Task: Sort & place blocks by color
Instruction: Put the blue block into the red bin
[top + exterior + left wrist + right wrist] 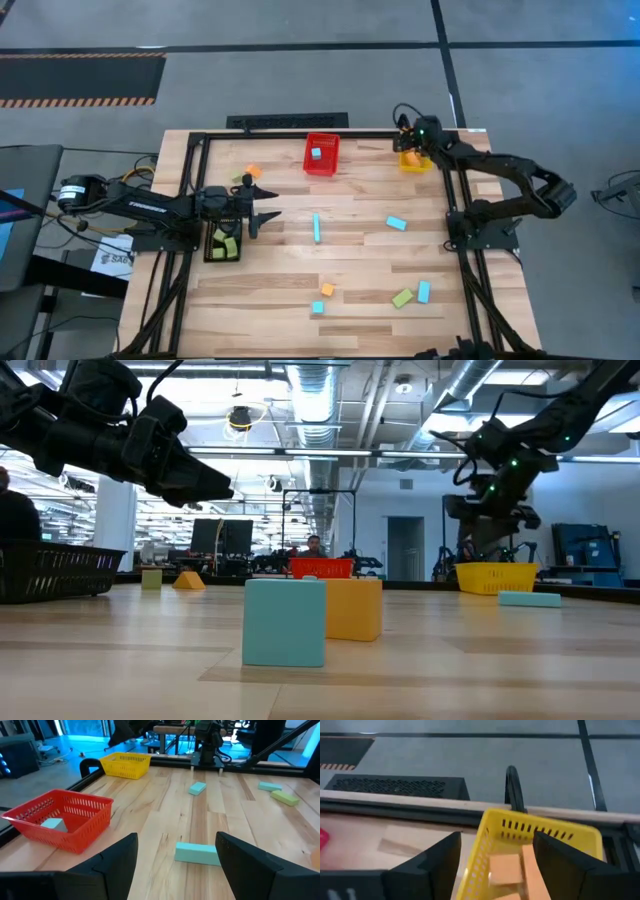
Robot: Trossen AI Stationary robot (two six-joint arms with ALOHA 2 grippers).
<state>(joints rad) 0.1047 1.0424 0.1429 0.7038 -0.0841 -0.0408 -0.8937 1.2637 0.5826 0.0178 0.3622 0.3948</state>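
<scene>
My right end effector [492, 865] hangs wide and empty over the yellow bin [540, 837], three orange blocks [506, 869] inside. My left end effector [175, 865] stands wide. Several blocks [316, 227] still litter the desk [350, 300].

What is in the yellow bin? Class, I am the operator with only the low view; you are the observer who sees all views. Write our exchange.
Observer: Orange blocks lie in the yellow bin; the open right gripper hovers above it.
Operator: And the red bin?
Observer: One light blue block lies in the red bin.
Operator: The black bin?
Observer: Lime green blocks lie in the black bin, beside the left arm. The left gripper is open, with a light blue bar ahead of it on the table.
</scene>
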